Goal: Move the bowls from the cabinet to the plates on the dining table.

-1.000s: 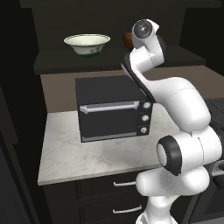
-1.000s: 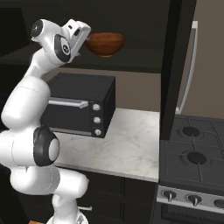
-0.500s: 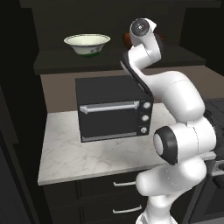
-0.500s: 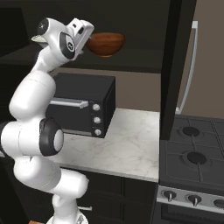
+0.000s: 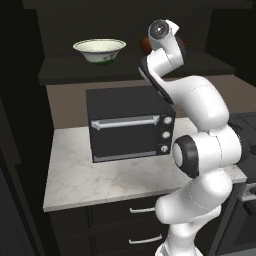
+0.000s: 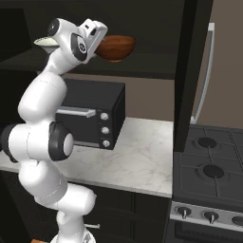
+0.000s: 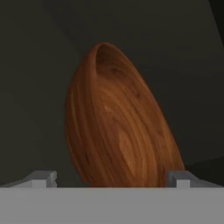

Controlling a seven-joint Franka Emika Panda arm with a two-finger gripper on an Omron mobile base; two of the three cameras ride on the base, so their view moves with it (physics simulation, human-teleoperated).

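Dark kitchen, black-brown cabinet shelf above a small marble counter. Pincer up at shelf level, jaws spread wide, nothing between them; the two tips show at either side of the hand view's bottom edge. Right in front of it sits the reddish-brown bowl, wood-grained, seen rolled on its side in the hand view because the hand is turned; the tips look close to it, contact can't be told. In the right base view the same brown bowl stands upright on the shelf, just beside the hand. Further left along the shelf, the cream-white bowl with green pattern, upright, well apart from the brown one. Below the shelf, black toaster oven on the counter, door shut, three knobs at right. Dark drawers with short silver handles under the counter. Right of the counter, a black stove with burners and front knobs.
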